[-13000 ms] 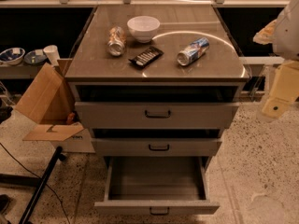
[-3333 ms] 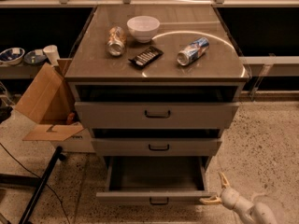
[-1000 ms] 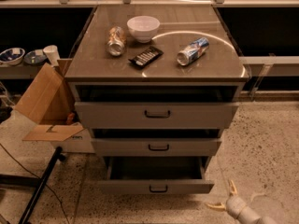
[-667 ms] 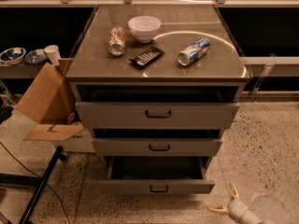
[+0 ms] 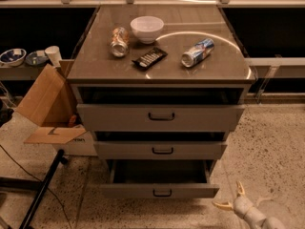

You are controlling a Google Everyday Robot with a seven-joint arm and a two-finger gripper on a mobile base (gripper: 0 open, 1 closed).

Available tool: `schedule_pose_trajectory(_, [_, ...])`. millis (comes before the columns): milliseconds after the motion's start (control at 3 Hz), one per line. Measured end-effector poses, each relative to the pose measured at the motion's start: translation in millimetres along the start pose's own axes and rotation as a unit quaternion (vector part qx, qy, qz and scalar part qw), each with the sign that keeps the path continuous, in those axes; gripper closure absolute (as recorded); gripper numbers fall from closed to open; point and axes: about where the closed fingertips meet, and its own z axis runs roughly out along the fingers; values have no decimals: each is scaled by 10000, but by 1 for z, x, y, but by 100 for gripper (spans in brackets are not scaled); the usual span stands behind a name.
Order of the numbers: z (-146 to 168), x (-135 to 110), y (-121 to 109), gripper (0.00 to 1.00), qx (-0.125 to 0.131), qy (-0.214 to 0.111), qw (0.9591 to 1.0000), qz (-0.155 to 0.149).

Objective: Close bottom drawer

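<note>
The bottom drawer (image 5: 159, 190) is the lowest of three grey drawers in the cabinet. It stands pulled out a short way, with a strip of its dark interior showing behind the front panel and its small black handle (image 5: 162, 193) at the middle. My gripper (image 5: 229, 196) is low at the bottom right, on the floor side of the drawer's right front corner, a little apart from it. Its two pale fingers are spread open and hold nothing.
The middle drawer (image 5: 161, 150) and top drawer (image 5: 161, 117) stand slightly out. On the cabinet top lie a white bowl (image 5: 147, 28), two cans (image 5: 119, 41) (image 5: 197, 52) and a black-wrapped snack bar. An open cardboard box (image 5: 47, 109) and black stand legs (image 5: 40, 193) sit at left.
The bottom drawer has gone from wide open to mostly pushed in. Over the last second it has held still while my gripper shifted only slightly.
</note>
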Motion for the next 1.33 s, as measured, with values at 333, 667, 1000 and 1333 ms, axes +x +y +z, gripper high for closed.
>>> schedule_pose_trajectory(333, [13, -4, -21, 0, 160, 22, 9999, -13])
schedule_pose_trajectory(667, [27, -9, -33, 0, 208, 20, 9998, -11])
schedule_pose_trajectory(1000, [45, -16, -34, 0, 147, -9, 9999, -1])
schedule_pose_trajectory(1333, [63, -24, -33, 0, 81, -31, 10000, -11])
